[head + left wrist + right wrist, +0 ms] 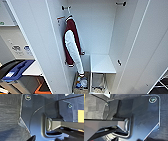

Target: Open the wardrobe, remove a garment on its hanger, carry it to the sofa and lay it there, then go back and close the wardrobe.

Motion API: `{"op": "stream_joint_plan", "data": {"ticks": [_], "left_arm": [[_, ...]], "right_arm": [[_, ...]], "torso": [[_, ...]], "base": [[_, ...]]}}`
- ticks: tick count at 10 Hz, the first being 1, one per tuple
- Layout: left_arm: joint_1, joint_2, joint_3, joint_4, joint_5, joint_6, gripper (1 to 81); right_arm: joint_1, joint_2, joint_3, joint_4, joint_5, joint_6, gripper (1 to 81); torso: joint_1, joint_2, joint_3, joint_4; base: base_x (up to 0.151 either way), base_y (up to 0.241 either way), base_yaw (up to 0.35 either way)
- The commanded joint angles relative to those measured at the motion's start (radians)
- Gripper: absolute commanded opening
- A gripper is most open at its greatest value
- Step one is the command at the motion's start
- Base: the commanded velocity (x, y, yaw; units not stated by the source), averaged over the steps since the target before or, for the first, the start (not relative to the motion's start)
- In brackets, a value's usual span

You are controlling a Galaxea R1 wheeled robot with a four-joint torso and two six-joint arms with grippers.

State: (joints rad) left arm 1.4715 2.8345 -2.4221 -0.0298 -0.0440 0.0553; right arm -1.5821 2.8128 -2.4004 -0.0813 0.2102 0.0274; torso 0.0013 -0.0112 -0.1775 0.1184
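Both white wardrobe (140, 37) doors open; maroon jacket (71, 41) hangs inside.

no legible text, wardrobe (100, 30) sticker unreadable

Wardrobe (100, 30): tall, white, both doors swung wide open. White interior, back panel bare, black pegs near the top corners, low white shelf at lower right. Seen close, from the front and above.

Head camera looks down, close, into the open wardrobe (100, 37); wrist cameras face carpet (10, 112).
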Motion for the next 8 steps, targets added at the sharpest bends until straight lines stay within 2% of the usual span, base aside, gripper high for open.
{"op": "stream_joint_plan", "data": {"ticks": [1, 3, 5, 8], "left_arm": [[-0.039, -0.197, 0.208, -0.078, 0.036, -0.002, 81.1], [-0.064, -0.32, 0.311, -0.117, 0.018, -0.002, 81.1], [-0.108, -0.479, 0.418, -0.169, -0.011, -0.005, 81.1], [-0.214, -0.694, 0.505, -0.21, -0.03, -0.02, 81.1]], "right_arm": [[0.058, -0.209, 0.254, 0.002, -0.058, 0.009, 81.1], [0.084, -0.299, 0.314, 0.006, -0.057, 0.014, 81.1], [0.115, -0.411, 0.342, 0.038, -0.045, 0.049, 81.1], [0.214, -0.583, 0.382, 0.038, -0.041, 0.12, 81.1]], "torso": [[0.0, 0.0, 0.0, 0.0], [0.0, 0.0, 0.0, 0.0], [0.0, 0.0, 0.0, 0.0], [0.0, 0.0, 0.0, 0.0]], "base": [[0.0, 0.0, 0.0], [0.0, 0.0, 0.0], [0.0, 0.0, 0.0], [0.0, 0.0, 0.0]]}}
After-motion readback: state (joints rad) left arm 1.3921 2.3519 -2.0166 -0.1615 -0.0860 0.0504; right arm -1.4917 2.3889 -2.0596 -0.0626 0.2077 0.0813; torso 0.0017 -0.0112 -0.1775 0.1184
